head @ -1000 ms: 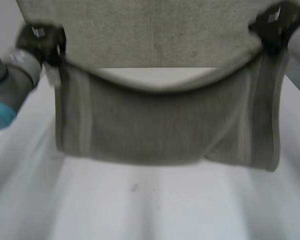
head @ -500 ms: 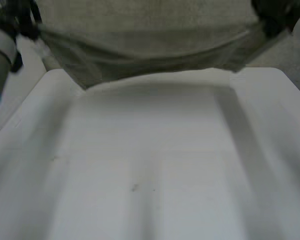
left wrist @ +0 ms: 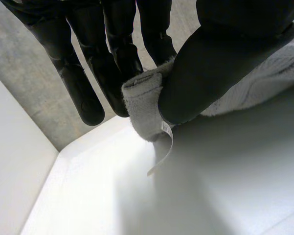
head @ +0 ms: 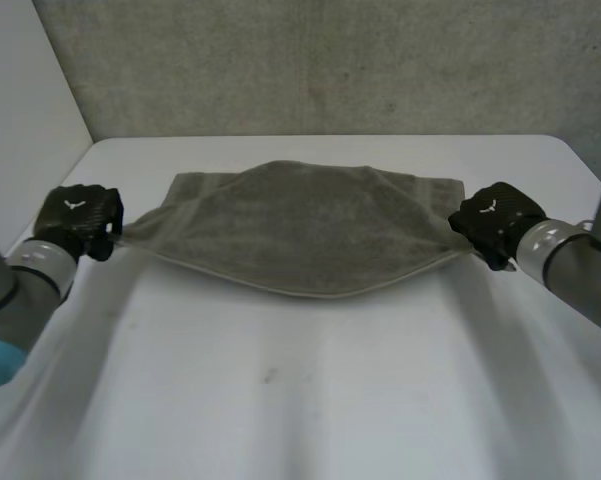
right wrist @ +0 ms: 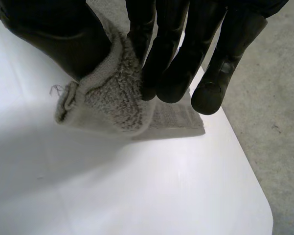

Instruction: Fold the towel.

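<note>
A grey-green towel (head: 305, 225) is spread open, its far part on the white table (head: 300, 400) and its near edge held up, stretched between both hands. My left hand (head: 77, 220) pinches the towel's left corner (left wrist: 143, 105) between its thumb (left wrist: 220, 63) and fingers, a small white label hanging below the corner. My right hand (head: 493, 222) pinches the right corner (right wrist: 110, 93) between thumb (right wrist: 58, 39) and fingers (right wrist: 171, 63). The near edge of the towel sags in a curve toward me; its far edge lies flat on the table.
A grey carpeted floor (head: 330, 65) lies beyond the table's far edge. A white wall panel (head: 20, 120) stands at the far left. In the right wrist view the table's rounded corner (right wrist: 264, 215) is close beside my hand.
Both hands have come down from high above the table, bringing the towel with them. It hung in the air before; now its far part lies unfolded on the table, the near edge still held up by the hands.
</note>
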`<act>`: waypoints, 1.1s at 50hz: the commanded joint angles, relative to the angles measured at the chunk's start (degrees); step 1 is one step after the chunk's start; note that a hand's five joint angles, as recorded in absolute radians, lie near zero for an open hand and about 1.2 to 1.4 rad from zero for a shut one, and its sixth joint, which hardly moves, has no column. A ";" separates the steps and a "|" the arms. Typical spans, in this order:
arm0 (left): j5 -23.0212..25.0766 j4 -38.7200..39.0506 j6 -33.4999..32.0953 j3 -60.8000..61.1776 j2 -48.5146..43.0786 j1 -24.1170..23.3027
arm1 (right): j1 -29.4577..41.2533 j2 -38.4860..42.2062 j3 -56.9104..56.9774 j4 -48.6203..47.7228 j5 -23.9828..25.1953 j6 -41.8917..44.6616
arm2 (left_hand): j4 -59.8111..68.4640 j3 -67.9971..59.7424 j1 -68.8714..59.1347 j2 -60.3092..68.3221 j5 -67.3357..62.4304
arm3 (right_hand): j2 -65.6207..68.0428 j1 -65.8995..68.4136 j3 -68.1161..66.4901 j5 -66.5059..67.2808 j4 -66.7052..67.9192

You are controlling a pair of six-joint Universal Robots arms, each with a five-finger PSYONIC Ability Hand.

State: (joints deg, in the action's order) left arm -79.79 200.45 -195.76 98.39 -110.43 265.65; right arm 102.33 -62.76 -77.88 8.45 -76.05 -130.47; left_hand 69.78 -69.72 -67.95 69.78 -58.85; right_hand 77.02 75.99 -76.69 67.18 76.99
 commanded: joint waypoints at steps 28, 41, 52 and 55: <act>3.85 -7.09 0.29 -4.09 1.62 0.75 | -3.11 -1.31 3.87 13.09 1.69 8.65 | 10.22 -10.28 -12.05 10.22 -11.15 | 2.98 4.01 -3.31 2.82 3.01; -4.31 -8.14 0.29 -29.99 -21.30 -6.19 | 1.46 22.66 33.11 12.74 -1.90 -0.92 | 10.22 -10.28 -12.05 10.22 -11.15 | 2.98 4.01 -3.31 2.82 3.01; -8.45 -15.52 0.29 -48.29 -34.33 -7.25 | 2.78 36.22 52.65 11.24 -7.01 -1.19 | 10.22 -10.28 -12.05 10.22 -11.15 | 2.98 4.01 -3.31 2.82 3.01; -9.95 -16.93 0.20 -52.16 -36.79 -7.25 | 2.78 39.12 56.87 11.33 -7.89 -1.10 | 10.22 -10.28 -12.05 10.22 -11.15 | 2.98 4.01 -3.31 2.82 3.01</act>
State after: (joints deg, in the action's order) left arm -87.62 186.47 -195.50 53.31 -142.55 258.28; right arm 105.09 -28.99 -28.78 19.81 -81.85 -131.96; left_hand 69.79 -69.72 -67.89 69.78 -58.85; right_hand 77.02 76.00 -76.69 67.19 76.98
